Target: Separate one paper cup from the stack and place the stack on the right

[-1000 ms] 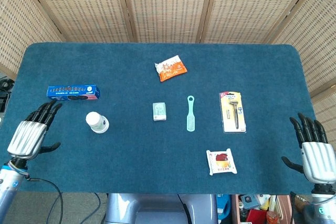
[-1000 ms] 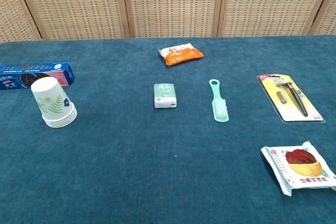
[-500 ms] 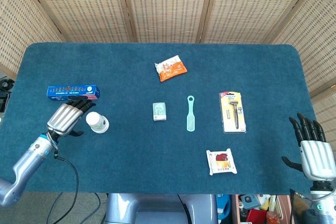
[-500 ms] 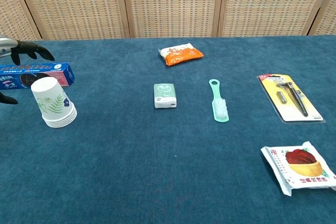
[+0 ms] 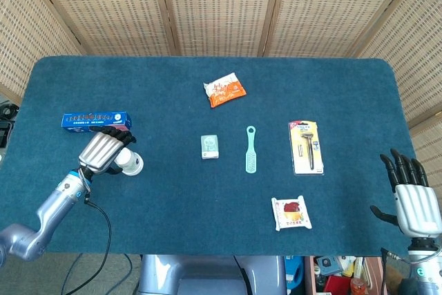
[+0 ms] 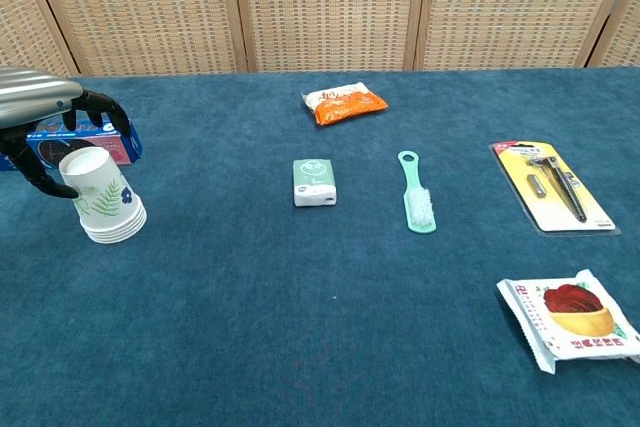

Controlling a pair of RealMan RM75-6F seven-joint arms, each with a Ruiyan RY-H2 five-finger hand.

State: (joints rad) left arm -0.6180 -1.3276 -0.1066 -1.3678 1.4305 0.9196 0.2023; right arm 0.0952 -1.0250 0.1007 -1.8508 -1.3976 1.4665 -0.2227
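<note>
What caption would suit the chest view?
Left hand hovers at the top of the paper cup stack on a blue table.

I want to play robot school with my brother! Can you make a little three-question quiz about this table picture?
1. True or false: the left hand is at the cup stack.
2. Which thing lies nearest the table's back edge? A) the razor pack B) the orange snack bag C) the green brush
3. Fill in: the blue box lies just behind the ____.

Key
1. True. Its fingers are still open around the top cup, and a firm grip cannot be confirmed.
2. B.
3. Cup stack.
</note>
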